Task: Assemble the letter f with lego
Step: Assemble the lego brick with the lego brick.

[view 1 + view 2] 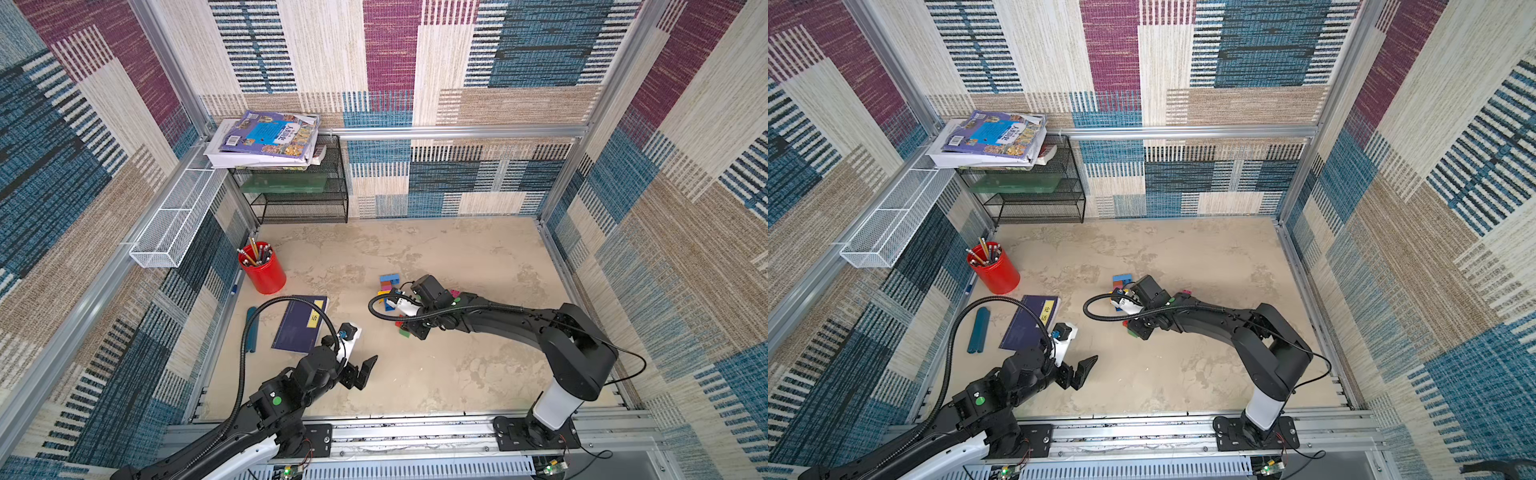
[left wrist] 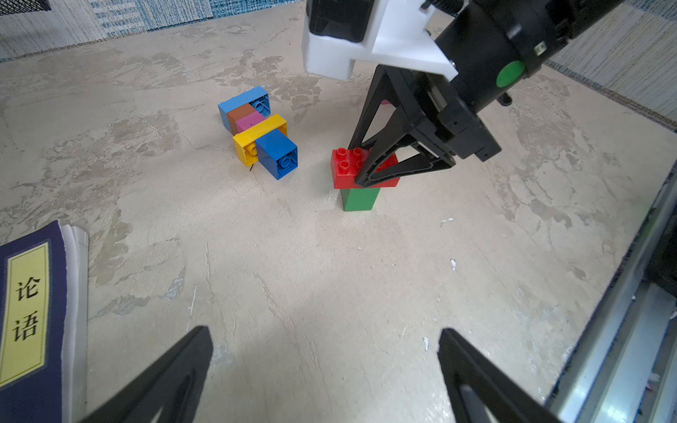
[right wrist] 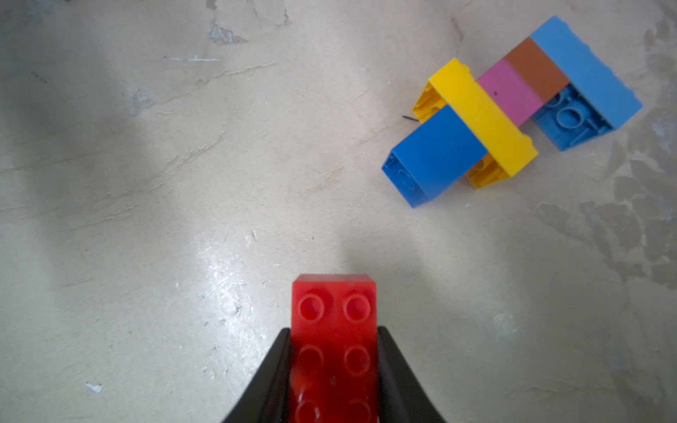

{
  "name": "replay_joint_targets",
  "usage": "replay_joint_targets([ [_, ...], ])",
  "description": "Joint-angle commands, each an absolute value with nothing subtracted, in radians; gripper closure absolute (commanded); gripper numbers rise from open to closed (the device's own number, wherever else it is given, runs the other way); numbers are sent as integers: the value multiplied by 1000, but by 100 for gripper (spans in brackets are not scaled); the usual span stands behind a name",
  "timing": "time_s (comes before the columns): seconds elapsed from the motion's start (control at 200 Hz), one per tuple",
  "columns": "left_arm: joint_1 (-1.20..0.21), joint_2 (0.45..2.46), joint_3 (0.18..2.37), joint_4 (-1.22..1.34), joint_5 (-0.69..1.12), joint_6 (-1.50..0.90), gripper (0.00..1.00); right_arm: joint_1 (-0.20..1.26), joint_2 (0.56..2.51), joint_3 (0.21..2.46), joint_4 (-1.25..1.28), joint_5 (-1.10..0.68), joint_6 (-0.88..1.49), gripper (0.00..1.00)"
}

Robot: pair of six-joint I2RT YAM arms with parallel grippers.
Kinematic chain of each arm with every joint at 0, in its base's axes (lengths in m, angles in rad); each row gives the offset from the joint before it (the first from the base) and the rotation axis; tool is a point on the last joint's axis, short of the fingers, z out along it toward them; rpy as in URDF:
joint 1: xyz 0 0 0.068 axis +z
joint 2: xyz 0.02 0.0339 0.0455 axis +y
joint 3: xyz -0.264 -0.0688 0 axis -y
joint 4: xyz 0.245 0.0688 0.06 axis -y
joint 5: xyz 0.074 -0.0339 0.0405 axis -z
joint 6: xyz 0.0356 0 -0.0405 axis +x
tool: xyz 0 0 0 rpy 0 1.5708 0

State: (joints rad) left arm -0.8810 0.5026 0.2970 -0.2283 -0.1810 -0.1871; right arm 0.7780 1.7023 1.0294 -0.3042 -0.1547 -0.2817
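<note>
The right jaws are closed on the long sides of a red brick [image 3: 334, 304], an oblong lego piece. It sits on a narrower green brick [image 2: 359, 197], which appears to stand on the surface [image 2: 329, 274]. The red brick overhangs the green one on at least one side.

Near it, apart, a joined lego piece [image 2: 261, 128] lies on its side: light blue, brown, pink, yellow and blue bricks in a row. The left jaws stand wide open and empty, low over bare surface well short of the bricks.

Likely risks: the overhang makes the pair top-heavy, so it may tip if released, or the green brick may drop off if lifted. The joined piece is loose, so pressing a brick onto it may slide or roll it, with nothing bracing it. The right arm's cable loop [image 1: 376, 309] hangs close by and might catch it.

The front and right of the surface are bare and open. A notebook [image 2: 29, 329], a red pencil cup [image 1: 262, 272] and walls crowd the left edge; a black mesh shelf [image 1: 299, 199] stands at the back corner, well apart.
</note>
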Motion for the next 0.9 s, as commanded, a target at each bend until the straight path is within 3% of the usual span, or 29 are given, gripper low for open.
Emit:
replay_joint_targets([
  [0.0, -881, 502, 296, -201, -196, -187, 1, 782, 1714, 1034, -322, -127, -281, 72],
  [0.325, -882, 502, 295, -201, -195, -188, 1, 778, 1636, 1010, -275, -141, -253, 52],
  [0.611, -882, 502, 296, -201, -171, -182, 1, 762, 1579, 1005, -269, -147, -219, 48],
  [0.896, -882, 510, 294, -178, -95, -158, 1, 688, 1570, 1015, -298, 51, -78, 44],
])
